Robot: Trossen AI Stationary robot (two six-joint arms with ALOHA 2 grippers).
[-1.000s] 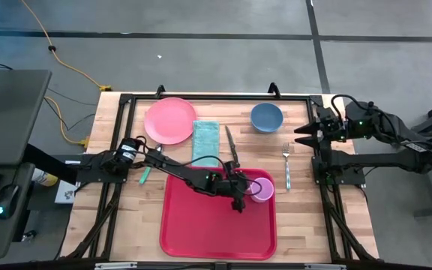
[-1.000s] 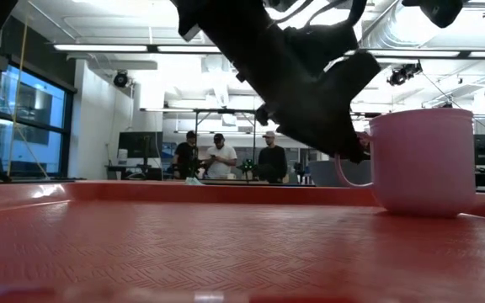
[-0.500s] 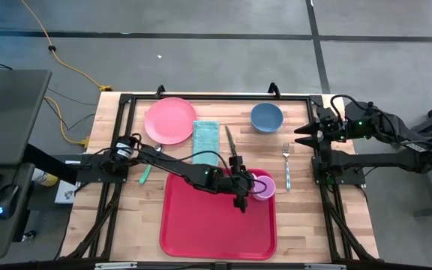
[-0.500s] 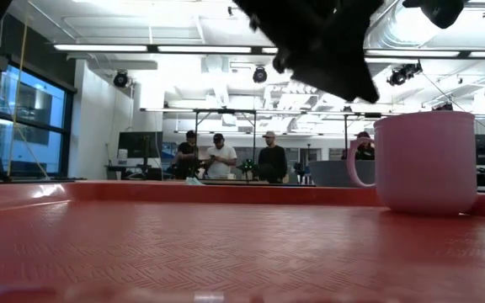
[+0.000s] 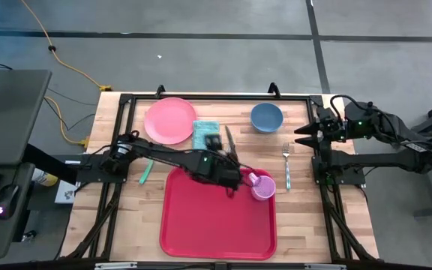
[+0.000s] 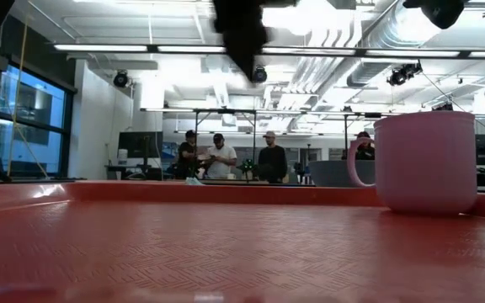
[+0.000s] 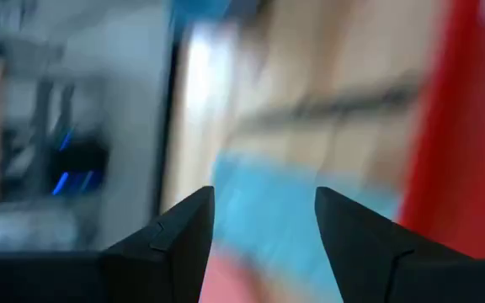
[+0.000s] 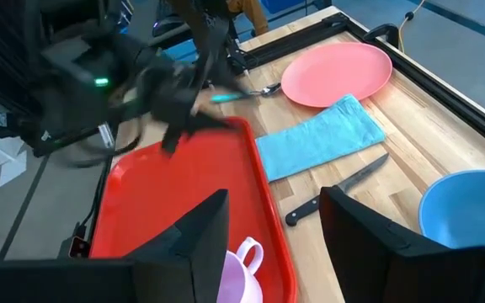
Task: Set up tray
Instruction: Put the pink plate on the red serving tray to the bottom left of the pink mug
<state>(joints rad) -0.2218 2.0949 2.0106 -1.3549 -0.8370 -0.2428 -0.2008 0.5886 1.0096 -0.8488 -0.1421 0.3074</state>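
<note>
The red tray point(image 5: 216, 217) lies at the table's near middle. A pink cup point(image 5: 261, 186) stands upright in its far right corner, its handle point(image 6: 356, 164) showing in the low view, where the cup point(image 6: 423, 160) rests by its base on the tray floor point(image 6: 226, 244). My left gripper point(image 5: 215, 144) is open and blurred, raised above the tray's far edge, left of the cup and apart from it. In its wrist view the left gripper point(image 7: 264, 194) faces the blue napkin point(image 7: 276, 210). My right gripper point(image 5: 300, 135) waits open at the table's right side.
On the wood beyond the tray lie a pink plate point(image 5: 169, 120), the blue napkin point(image 5: 205, 133), a knife point(image 5: 231, 146), a blue bowl point(image 5: 266, 117) and a fork point(image 5: 286, 165). A teal spoon point(image 5: 145, 174) lies left of the tray. People stand far behind the table point(image 6: 221, 156).
My left gripper has risen from beside the cup's handle and drawn back toward the table's far left, turning toward the napkin. It moves fast and blurs. The cup has stayed upright on the tray.
</note>
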